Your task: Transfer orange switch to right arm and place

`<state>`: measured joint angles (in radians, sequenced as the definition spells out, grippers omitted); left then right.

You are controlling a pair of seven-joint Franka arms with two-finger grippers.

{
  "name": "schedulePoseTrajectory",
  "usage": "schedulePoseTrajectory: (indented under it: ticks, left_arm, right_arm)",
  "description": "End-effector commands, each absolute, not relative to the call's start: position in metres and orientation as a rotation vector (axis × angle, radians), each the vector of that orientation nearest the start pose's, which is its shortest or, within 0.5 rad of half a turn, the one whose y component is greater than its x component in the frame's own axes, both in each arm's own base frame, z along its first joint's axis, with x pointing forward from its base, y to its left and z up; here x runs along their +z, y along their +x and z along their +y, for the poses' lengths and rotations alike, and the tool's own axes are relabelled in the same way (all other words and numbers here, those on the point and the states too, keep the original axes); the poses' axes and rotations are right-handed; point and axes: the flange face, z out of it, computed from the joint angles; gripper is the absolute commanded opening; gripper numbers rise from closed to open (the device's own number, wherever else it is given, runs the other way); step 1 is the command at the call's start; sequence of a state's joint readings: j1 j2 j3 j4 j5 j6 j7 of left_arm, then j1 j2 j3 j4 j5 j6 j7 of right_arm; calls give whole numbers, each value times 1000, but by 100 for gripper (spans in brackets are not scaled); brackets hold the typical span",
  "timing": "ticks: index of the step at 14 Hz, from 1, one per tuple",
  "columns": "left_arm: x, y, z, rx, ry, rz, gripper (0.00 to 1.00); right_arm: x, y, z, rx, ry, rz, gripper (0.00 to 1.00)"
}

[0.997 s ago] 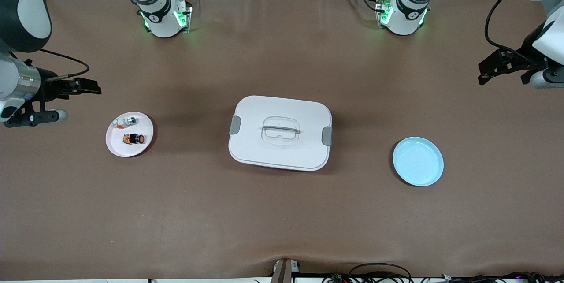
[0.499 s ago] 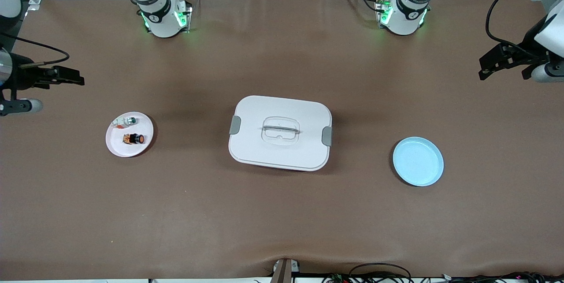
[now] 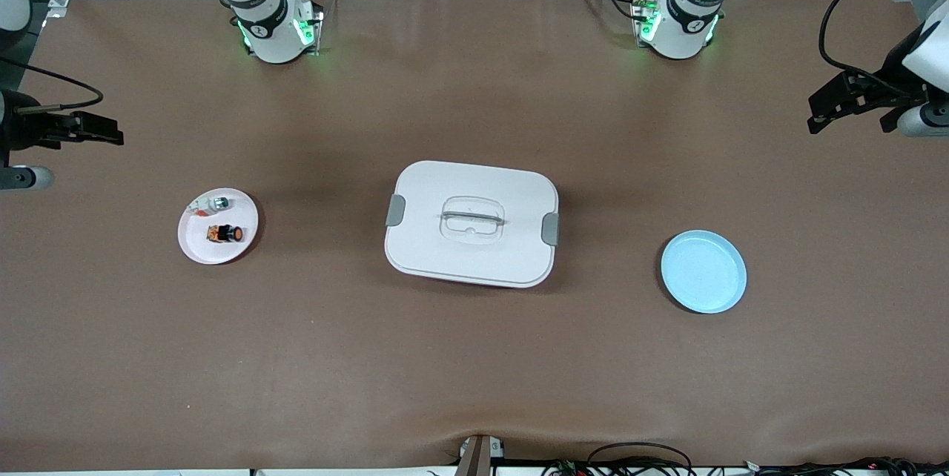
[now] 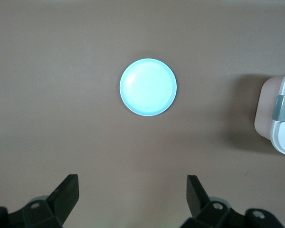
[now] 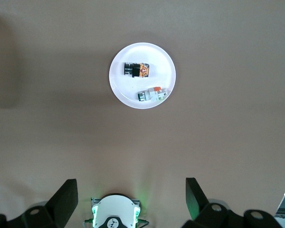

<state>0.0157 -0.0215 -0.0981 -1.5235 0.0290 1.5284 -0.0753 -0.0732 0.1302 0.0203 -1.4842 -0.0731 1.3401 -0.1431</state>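
Orange switch [image 3: 226, 233]: lay on the white plate [image 3: 194, 245].
Left gripper [image 4: 133, 190]: jaws wide, empty.
Right gripper [image 5: 131, 190]: jaws wide, empty.

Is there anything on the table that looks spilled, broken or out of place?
Nothing stands out. The orange switch and a small white-and-silver part lie on their sides in the white dish, the white lidded box is shut, and the blue plate is bare. Left gripper and right gripper wait open.
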Motion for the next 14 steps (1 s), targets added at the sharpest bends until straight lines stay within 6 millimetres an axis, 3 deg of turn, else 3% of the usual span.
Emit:
schedulePoseTrajectory:
  ticks: [1,5,14]
  left_arm:
    - [658,537,-39,-70,-3133,33,100]
    - [655,538,-38,-61,-3131,31,100]
    - [649,535,-40,-39,-3127,38,100]
  right_arm:
    - [595,568,-34,390,-3189,-133,100]
    - [630,569,-36,278,-3205,-112,100]
    - [623,563,-51,329,-3132,-56,100]
